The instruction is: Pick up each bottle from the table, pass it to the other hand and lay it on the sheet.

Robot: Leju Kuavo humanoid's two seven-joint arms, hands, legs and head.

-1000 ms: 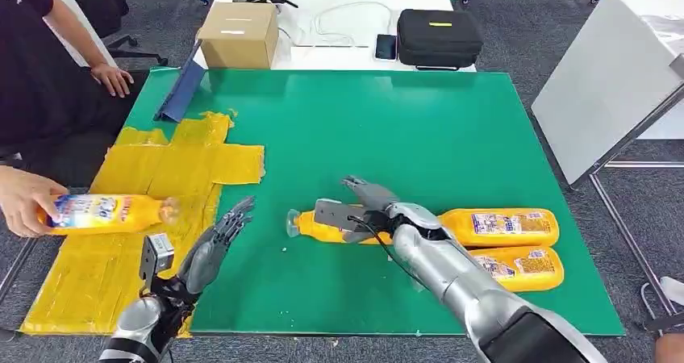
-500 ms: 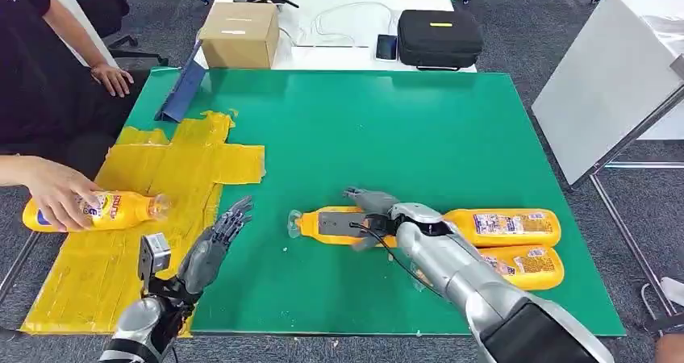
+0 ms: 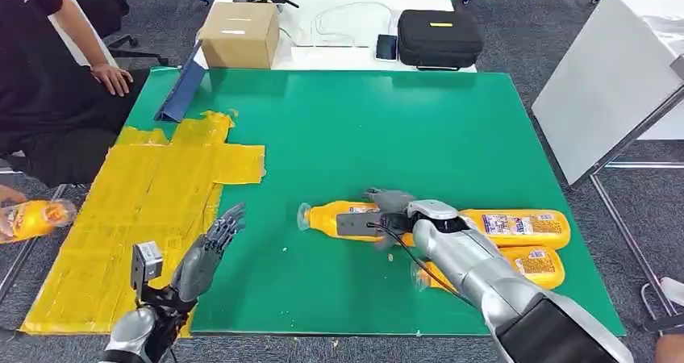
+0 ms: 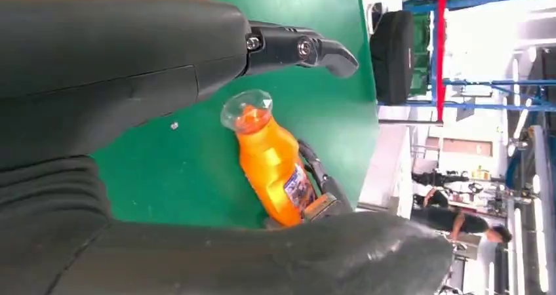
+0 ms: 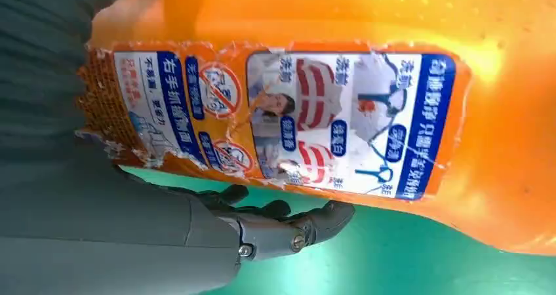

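1. Green mat [image 3: 419, 129] covers the work table, and I'll place everything off that. Behind its far edge sit a cardboard box [image 3: 239, 34] and a black case [image 3: 440, 37]; a yellow sheet [image 3: 145, 210] overlaps its left side as the drop zone.

2. Right hand [image 3: 385, 214] is on the near-right part of the mat, fingers open over an orange bottle [image 3: 343, 220] lying on its side, cap pointing toward the sheet. The right wrist view has the label pressed right against the palm, but the hand is open, so I wouldn't call it grasped, though I can't tell if it's off the mat.

3. Left hand [image 3: 206, 250] hovers at the mat's left edge beside the sheet, fingers spread, holding nothing. Looks parked there ready to receive the handover.

4. Two more orange bottles [image 3: 516, 227] lie side by side on the mat just behind the right arm, probably queued for later rounds.

5. Off the mat's left side, a person's hand [image 3: 8, 195] holds another bottle [image 3: 39, 218].
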